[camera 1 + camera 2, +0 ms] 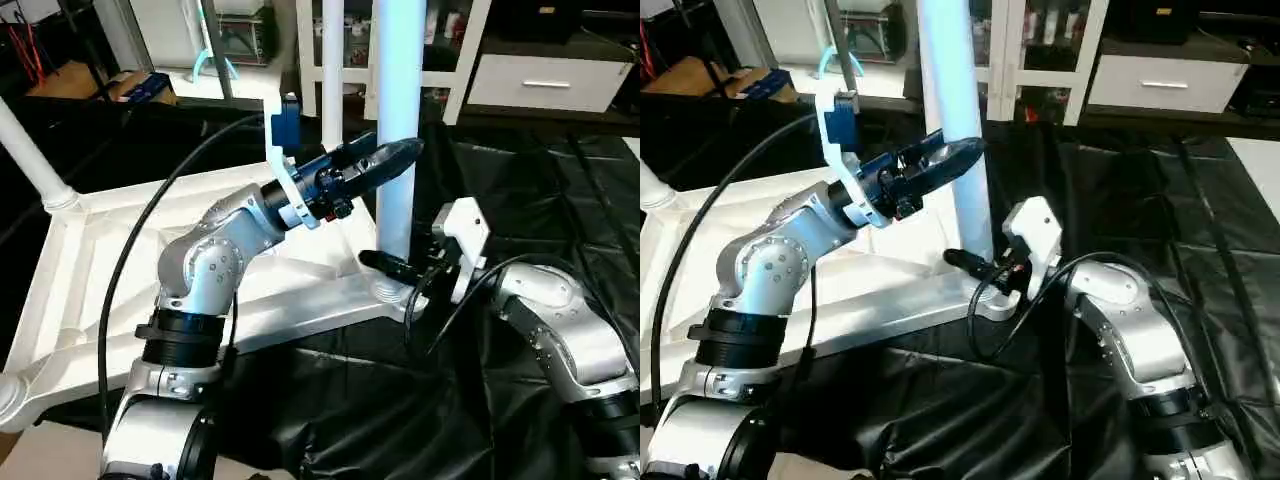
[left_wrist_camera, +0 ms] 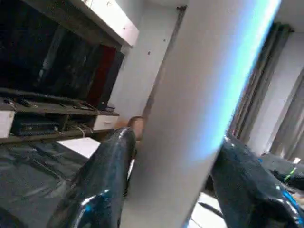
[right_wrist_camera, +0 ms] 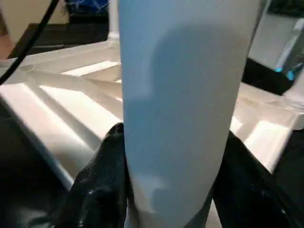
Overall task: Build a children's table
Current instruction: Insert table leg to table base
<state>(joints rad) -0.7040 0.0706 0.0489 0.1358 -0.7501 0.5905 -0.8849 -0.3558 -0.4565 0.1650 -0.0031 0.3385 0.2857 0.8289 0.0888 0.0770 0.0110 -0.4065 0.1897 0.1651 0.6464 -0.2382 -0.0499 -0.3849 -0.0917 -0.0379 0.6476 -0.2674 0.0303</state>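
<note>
Top (image 1: 120, 250): upside down on black sheet (image 1: 540, 180), ribs up.
Leg (image 1: 400, 120): upright in near right corner socket (image 1: 385, 292).
Left gripper (image 1: 385, 160): higher on leg, fingers (image 2: 102, 185) spread either side of it, a gap at one finger.
Right gripper (image 1: 395, 268): clamped around leg just above socket.
Other legs (image 1: 30, 150): standing in other corners.

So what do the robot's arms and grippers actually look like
Both arms are built from rounded silver metal segments with black joint rings. The left gripper has glossy black tapered fingers on a dark body behind a white collar, with a blue bracket above. The right gripper has black fingers under a boxy white housing. A black cable loops along each arm.
</note>
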